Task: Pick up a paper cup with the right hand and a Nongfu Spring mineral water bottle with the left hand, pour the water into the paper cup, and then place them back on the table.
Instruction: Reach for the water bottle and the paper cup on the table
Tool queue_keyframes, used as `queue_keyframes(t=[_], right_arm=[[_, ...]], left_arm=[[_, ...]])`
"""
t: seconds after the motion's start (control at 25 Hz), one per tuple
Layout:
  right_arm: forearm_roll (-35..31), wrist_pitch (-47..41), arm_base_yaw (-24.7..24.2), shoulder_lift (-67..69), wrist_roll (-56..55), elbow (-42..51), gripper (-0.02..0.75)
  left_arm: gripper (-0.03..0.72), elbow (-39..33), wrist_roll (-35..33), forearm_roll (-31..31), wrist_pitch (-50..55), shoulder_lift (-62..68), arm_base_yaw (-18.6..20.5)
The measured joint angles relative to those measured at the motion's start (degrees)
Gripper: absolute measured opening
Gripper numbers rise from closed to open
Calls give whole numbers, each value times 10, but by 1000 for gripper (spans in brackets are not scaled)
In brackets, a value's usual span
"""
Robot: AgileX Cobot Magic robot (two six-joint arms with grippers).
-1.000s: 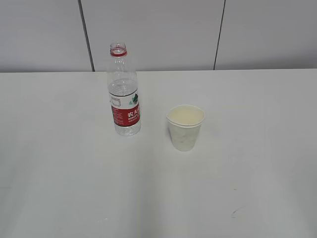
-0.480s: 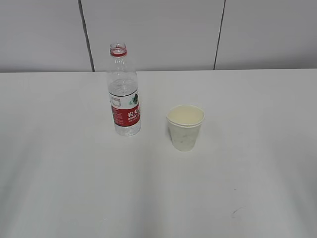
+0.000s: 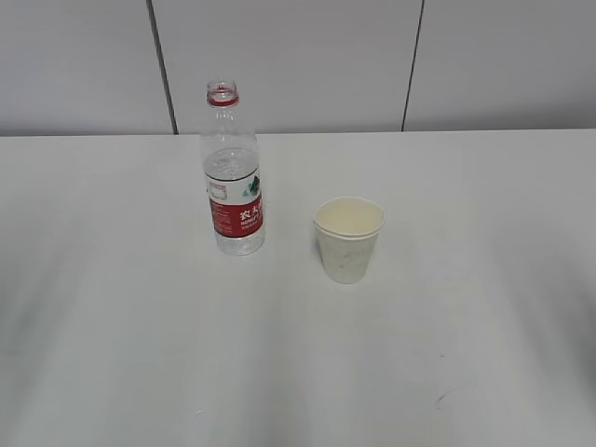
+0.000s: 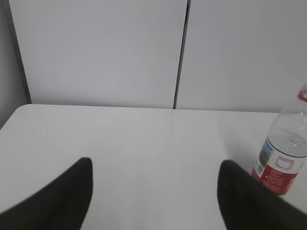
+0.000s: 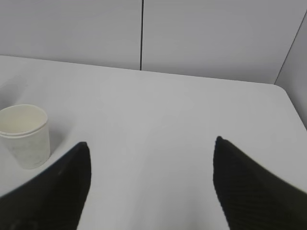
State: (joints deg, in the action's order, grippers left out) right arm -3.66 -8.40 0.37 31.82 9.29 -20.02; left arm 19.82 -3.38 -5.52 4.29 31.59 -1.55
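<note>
The Nongfu Spring mineral water bottle point(image 3: 233, 177) stands upright and uncapped on the white table point(image 3: 140, 326), left of centre. The paper cup point(image 3: 348, 238) stands upright to its right, apart from it. Neither arm shows in the exterior view. My left gripper point(image 4: 156, 165) is open and empty over bare table; the bottle point(image 4: 283, 153) stands beyond its right finger. My right gripper point(image 5: 151, 146) is open and empty; the paper cup point(image 5: 26, 135) stands at the far left, beyond its left finger. Clear water fills the lower part of the bottle.
A grey panelled wall point(image 3: 298, 65) runs behind the table's far edge. The table's rounded far corners show in the wrist views, one at the left point(image 4: 19, 109) and one at the right point(image 5: 280, 88). A faint scuff mark point(image 3: 445, 396) lies near the front right.
</note>
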Motion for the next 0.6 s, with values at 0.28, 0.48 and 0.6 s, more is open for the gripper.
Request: queue_keyframes(t=[0.28, 0.48, 0.6], right_arm=[[0, 114, 0, 121, 0, 0, 587], [0, 175, 0, 197, 0, 0, 587], [0, 213, 0, 235, -10, 0, 587]], left_arm=[[498, 0, 0, 4, -107, 124, -15], [498, 0, 0, 23, -178, 201, -75], [498, 0, 0, 25, -222, 249, -108]])
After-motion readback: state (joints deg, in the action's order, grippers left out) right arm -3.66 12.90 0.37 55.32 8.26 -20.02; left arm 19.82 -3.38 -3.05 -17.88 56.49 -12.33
